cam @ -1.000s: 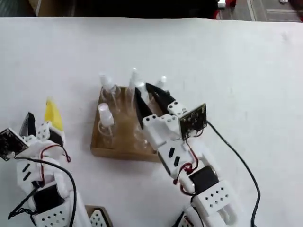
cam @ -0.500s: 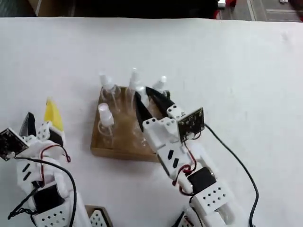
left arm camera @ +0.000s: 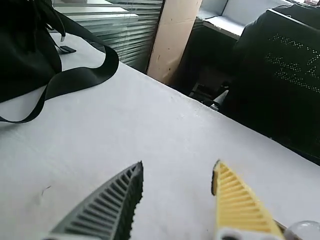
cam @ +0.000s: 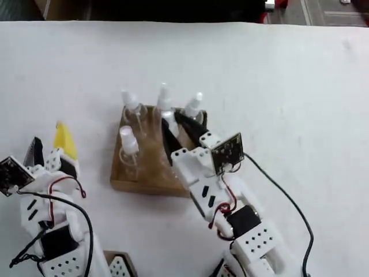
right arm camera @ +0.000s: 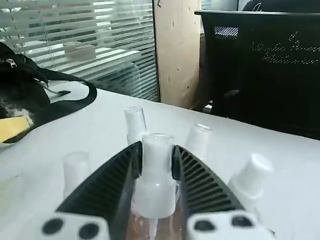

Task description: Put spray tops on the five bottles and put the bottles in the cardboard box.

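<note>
Right wrist view: right pincer (right arm camera: pixel 156 149) clamped around a spray top (right arm camera: pixel 155 177).
Cardboard box (cam: pixel 134 183): mid-desk, holding the bottles (cam: pixel 128 151).
Left pincer (left arm camera: pixel 177 171): parted, empty.
Advice: release once the bottle stands settled, then lift straight up.

No legible text is showing.
Dotted marks are running across the dark panel (right arm camera: pixel 290 52) (too blurred to make out).
</note>
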